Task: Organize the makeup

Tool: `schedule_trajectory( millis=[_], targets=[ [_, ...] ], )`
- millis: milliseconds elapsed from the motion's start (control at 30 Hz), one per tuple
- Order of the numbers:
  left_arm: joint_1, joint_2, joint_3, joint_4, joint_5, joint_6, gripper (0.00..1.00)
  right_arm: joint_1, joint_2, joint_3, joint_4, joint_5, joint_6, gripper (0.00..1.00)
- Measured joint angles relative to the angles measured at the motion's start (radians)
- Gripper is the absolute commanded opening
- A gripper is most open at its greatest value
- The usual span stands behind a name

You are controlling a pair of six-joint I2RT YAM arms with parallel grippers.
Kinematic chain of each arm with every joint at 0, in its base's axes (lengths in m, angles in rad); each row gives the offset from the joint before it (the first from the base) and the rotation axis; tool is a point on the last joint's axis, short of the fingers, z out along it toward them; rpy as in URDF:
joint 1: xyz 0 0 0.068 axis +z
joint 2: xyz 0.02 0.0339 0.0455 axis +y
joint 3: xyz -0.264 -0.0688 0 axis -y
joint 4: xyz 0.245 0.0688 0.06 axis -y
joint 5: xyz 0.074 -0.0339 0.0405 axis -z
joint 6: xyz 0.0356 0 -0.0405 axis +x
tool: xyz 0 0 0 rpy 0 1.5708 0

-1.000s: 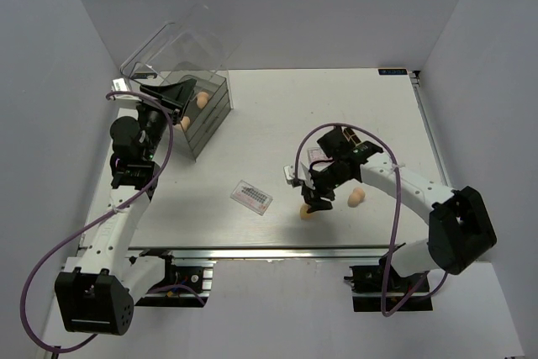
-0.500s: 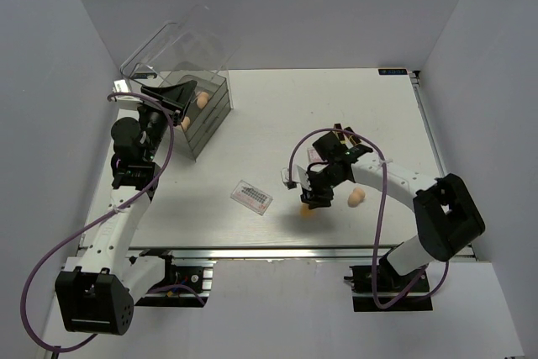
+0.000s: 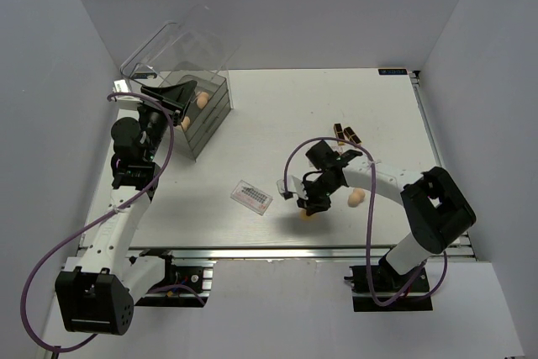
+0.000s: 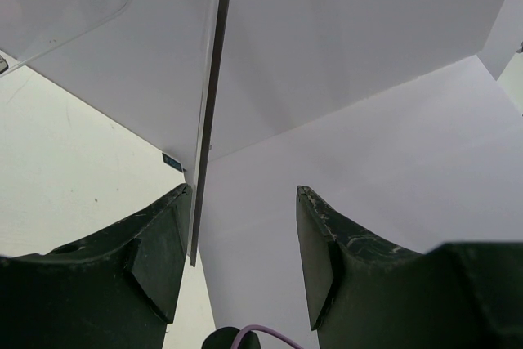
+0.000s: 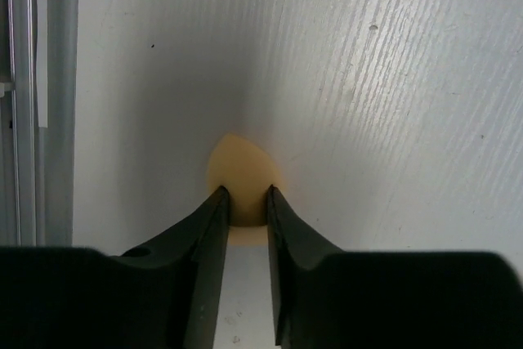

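Near the front edge of the table (image 3: 395, 107), the right gripper (image 5: 245, 198) has its fingers narrowed onto a tan sponge (image 5: 242, 171), pinching both sides as it lies on the surface. A second sponge (image 3: 356, 197) lies just to its right and a clear palette (image 3: 251, 197) to its left. Farther back lie two lipstick tubes (image 3: 350, 136); at the far left, the left gripper (image 4: 243, 251), fingers half apart and holding nothing, hovers at the clear drawer box (image 3: 210, 128), which contains two more sponges (image 3: 202, 100).
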Motion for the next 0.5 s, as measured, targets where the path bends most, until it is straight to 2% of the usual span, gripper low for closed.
schedule_trajectory(
  millis=[33, 67, 200, 333, 500],
  targets=[
    [0.0, 0.0, 0.0, 0.0, 0.0, 0.0, 0.62, 0.0, 0.001, 0.0, -0.003, 0.0, -0.007, 0.22],
    [0.0, 0.0, 0.0, 0.0, 0.0, 0.0, 0.62, -0.001, 0.001, 0.0, -0.006, -0.001, -0.012, 0.13],
    [0.0, 0.0, 0.0, 0.0, 0.0, 0.0, 0.62, -0.001, -0.003, 0.004, -0.023, -0.005, -0.038, 0.0],
    [0.0, 0.0, 0.0, 0.0, 0.0, 0.0, 0.62, -0.001, -0.01, 0.05, -0.064, -0.025, -0.036, 0.0],
    [0.0, 0.0, 0.0, 0.0, 0.0, 0.0, 0.62, 0.0, -0.002, 0.224, -0.069, -0.117, 0.052, 0.0]
  ],
)
